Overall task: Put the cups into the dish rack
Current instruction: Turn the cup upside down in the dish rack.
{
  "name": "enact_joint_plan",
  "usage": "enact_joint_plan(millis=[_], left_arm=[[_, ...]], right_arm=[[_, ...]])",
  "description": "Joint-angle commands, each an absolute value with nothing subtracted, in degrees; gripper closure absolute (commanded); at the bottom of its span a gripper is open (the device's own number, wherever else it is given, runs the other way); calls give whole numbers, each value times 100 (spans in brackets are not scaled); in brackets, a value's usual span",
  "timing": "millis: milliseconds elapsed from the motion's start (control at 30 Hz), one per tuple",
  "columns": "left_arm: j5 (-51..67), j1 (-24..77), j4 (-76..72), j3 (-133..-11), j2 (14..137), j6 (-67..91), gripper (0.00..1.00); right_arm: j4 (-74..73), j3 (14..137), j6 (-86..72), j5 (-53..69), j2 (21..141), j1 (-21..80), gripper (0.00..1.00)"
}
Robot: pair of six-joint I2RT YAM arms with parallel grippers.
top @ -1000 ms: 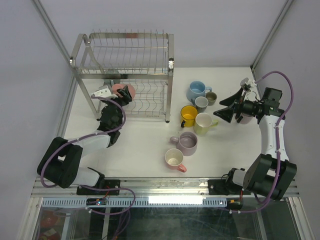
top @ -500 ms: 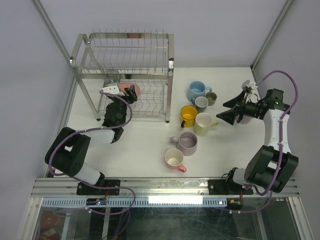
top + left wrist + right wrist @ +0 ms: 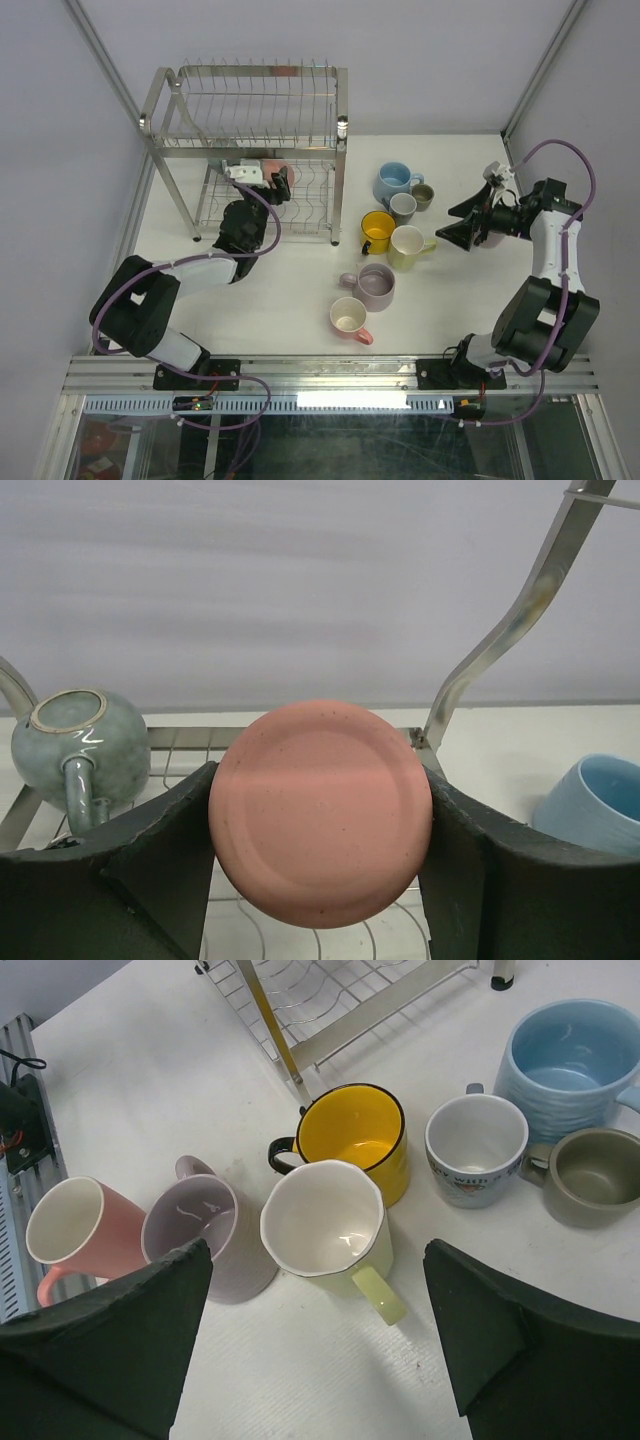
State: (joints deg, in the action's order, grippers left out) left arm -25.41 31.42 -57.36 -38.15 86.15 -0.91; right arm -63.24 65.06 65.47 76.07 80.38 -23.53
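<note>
1 dish rack [image 3: 342, 125] far L, w/ 1 grey-green mug [image 3: 80, 740] upside down on lower tier. L gripper [image 3: 278, 178] pinching 1 salmon mug [image 3: 320, 815] over that tier, base twd cam. 8 cups on table [image 3: 290, 300]: 2 pink [image 3: 349, 318], lilac [image 3: 375, 285], yellow [image 3: 377, 230], white [image 3: 403, 207], pale green [image 3: 408, 245], lt blue [image 3: 397, 182], olive [image 3: 423, 196]. White's print unreadable. R gripper [image 3: 447, 222] spread, empty, just R of most.

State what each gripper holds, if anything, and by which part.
The left gripper clamps the salmon pink cup by opposite sides of its body. The right gripper is open, holding nothing.
</note>
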Motion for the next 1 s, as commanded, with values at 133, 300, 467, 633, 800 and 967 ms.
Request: enact_joint_plan(millis=[133, 300, 467, 633, 800, 967], left_arm=[[-2627, 3054, -5132, -4309, 8615, 12, 100], [-2614, 2856, -4370, -4665, 8594, 218, 100], [-2694, 2728, -4210, -4644, 8712, 420, 100], [-2783, 2668, -4929, -4247, 8768, 469, 100], [-2847, 2665, -5636, -4012, 9026, 502, 100], [-3063, 2638, -6311, -3878, 9394, 477, 100]], right_arm=[[-4656, 6310, 4843, 7143, 7079, -2271, 11], [-4500, 6404, 4374, 6813, 7093, -1872, 12], [-4467, 6525, 4117, 6967, 7090, -1599, 14], [-4524, 6582, 4096, 6972, 7040, -1591, 15], [-4509, 6440, 4179, 6961, 6994, -1533, 14], [-4454, 6299, 4195, 6933, 6935, -1393, 14]])
